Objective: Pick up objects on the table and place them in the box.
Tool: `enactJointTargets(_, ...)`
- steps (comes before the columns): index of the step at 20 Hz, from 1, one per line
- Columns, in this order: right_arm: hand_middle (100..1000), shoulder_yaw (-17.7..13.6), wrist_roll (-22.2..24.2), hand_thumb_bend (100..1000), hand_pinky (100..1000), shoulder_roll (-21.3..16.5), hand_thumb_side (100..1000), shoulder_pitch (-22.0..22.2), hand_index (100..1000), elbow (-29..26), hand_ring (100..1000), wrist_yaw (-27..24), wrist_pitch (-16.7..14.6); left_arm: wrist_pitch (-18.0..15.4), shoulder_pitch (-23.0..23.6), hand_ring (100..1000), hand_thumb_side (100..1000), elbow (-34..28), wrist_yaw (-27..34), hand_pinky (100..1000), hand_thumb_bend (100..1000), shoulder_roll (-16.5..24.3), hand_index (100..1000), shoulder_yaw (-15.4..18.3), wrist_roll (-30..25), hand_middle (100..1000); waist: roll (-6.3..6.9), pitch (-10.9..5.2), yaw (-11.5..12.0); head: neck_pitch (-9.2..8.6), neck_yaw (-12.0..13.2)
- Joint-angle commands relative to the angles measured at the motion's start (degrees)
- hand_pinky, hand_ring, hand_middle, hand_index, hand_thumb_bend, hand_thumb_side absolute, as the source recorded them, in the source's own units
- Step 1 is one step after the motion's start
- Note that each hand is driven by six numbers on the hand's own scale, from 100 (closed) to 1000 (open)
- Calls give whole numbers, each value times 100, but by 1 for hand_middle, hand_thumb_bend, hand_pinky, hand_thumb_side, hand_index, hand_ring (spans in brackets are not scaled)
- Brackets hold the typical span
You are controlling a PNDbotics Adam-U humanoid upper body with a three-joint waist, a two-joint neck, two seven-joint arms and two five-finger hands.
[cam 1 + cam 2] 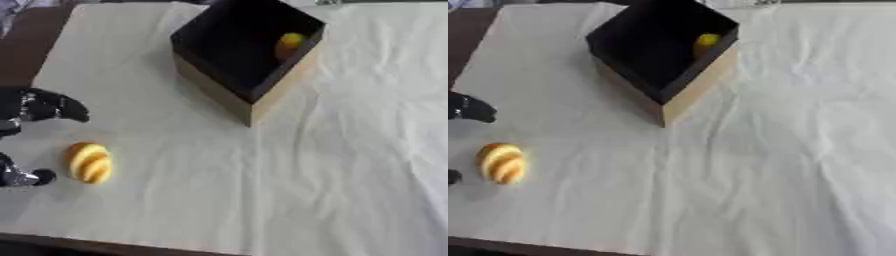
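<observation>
Bread-shaped object, yellow with orange-brown stripes [88,162], lies on the white cloth [306,165] covering the desk, at the near left and well apart from the box. The open square box, black inside with tan cardboard walls [284,87], stands at the far centre, one corner turned toward the viewer. A small yellow-orange rounded item [290,44] already rests inside it against the near right wall.

The black left hand [39,106] enters from the left edge. Its upper fingers arch above and beside the striped object, and a lower fingertip [39,176] sits just to the object's left. The hand is unclenched and holds nothing; no contact with the object is visible. The right hand appears in no view.

Step in hand, by judgement: approach to the striped object, before any grasp. The next move calls for bringing the hand rightward around the object and closing on it, then a lift and a carry up and to the right over the near box wall.

The left eye view shows the hand's fingers and part of the palm. The right eye view shows only dark fingertips at the frame edge, but more of the cloth to the right.
</observation>
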Motion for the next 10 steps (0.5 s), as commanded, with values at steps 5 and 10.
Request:
enactJointTargets(5,691,8,41,100,926,-71,342,-58,801,-94,913,-49,-17,50,-288,854,105,286,-162,851,413,-18,894,-222,-284,832,10,-95,-43,-62,61)
enactJointTargets(10,690,16,53,100,927,-52,347,-57,801,-94,914,-65,-10,48,-393,827,101,496,-211,834,414,-106,874,-362,-448,801,23,-93,-64,-60,81)
